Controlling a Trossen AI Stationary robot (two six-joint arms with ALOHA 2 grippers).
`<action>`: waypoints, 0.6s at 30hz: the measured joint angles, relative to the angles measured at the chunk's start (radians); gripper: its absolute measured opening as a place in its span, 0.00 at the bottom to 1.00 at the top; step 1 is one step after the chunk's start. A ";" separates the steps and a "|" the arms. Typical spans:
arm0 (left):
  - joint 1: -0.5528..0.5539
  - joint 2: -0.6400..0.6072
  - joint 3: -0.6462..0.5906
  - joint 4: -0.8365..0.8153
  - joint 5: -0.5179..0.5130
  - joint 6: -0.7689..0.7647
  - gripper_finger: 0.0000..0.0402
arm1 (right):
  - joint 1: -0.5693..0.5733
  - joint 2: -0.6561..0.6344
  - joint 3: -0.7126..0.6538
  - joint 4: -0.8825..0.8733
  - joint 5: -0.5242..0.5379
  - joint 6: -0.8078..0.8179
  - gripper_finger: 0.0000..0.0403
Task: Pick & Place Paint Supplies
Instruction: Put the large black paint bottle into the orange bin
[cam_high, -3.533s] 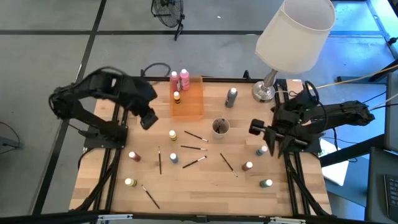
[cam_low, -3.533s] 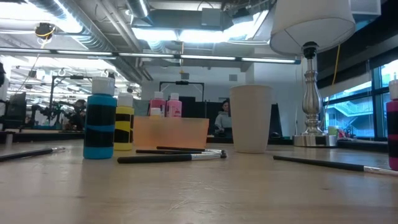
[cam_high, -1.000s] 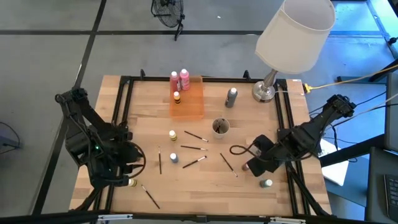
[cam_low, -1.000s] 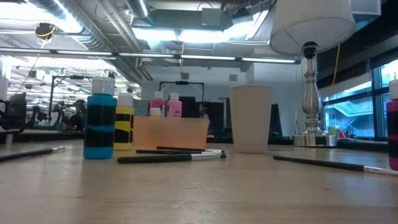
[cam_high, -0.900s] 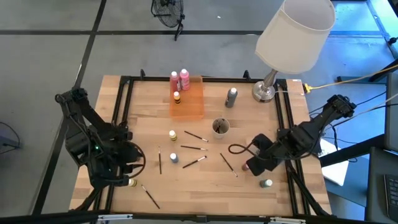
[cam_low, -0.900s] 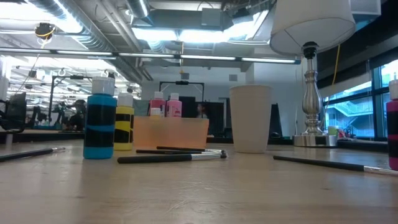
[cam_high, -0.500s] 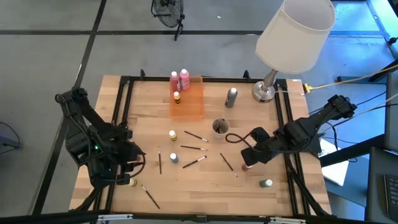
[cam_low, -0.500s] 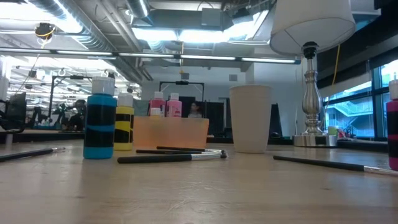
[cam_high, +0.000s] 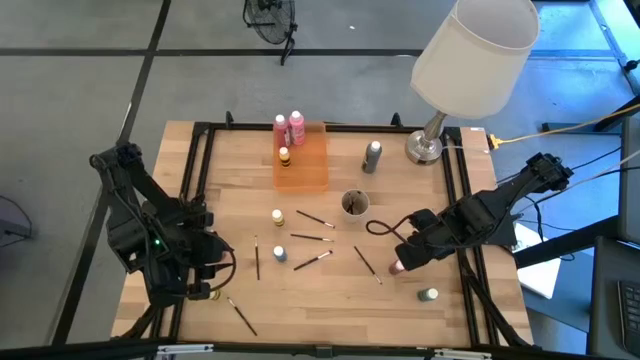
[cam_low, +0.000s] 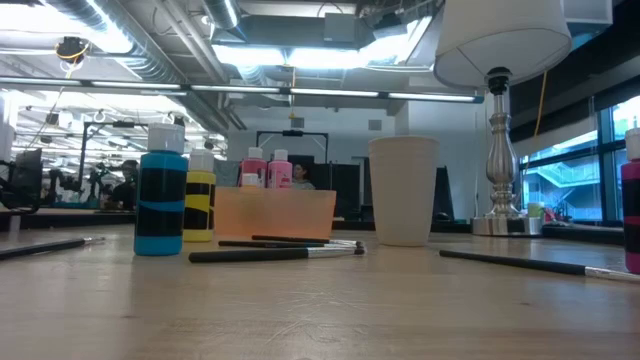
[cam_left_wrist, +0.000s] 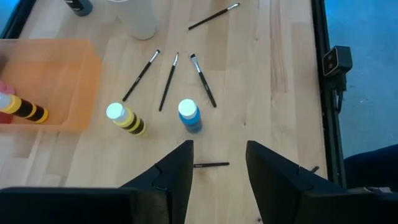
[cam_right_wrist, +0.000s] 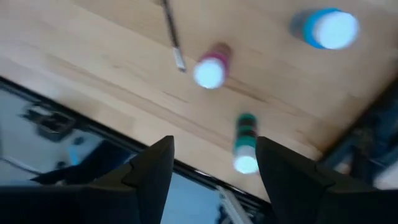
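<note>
Both grippers' fingers stand parted, holding nothing: the right gripper (cam_high: 402, 262) lower right, the left gripper (cam_high: 205, 285) lower left. The orange tray (cam_high: 312, 170), upper centre, holds pink bottles (cam_high: 289, 126) and a yellow bottle (cam_high: 285, 156); brushes (cam_high: 311, 238) lie mid-table beside the white cup (cam_high: 354, 205).

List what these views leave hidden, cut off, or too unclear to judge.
- High view: the lampshade hides the floor beneath it.
- High view: the right end effector covers part of one bottle.
- Low view: a bottle is cut off by the right edge.
- Right wrist view: motion blur smears the green bottle.
- High view: brush bristles are too small to judge.
</note>
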 joint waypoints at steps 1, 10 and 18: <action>-0.002 0.000 0.000 0.000 0.000 -0.003 0.36 | 0.000 0.005 0.000 -0.018 -0.010 -0.003 0.57; -0.001 -0.001 0.000 -0.023 -0.025 0.002 0.36 | 0.000 0.077 0.000 -0.036 -0.040 -0.080 0.57; -0.001 -0.001 0.000 -0.023 -0.026 0.005 0.36 | 0.000 0.153 0.000 0.027 -0.040 -0.120 0.57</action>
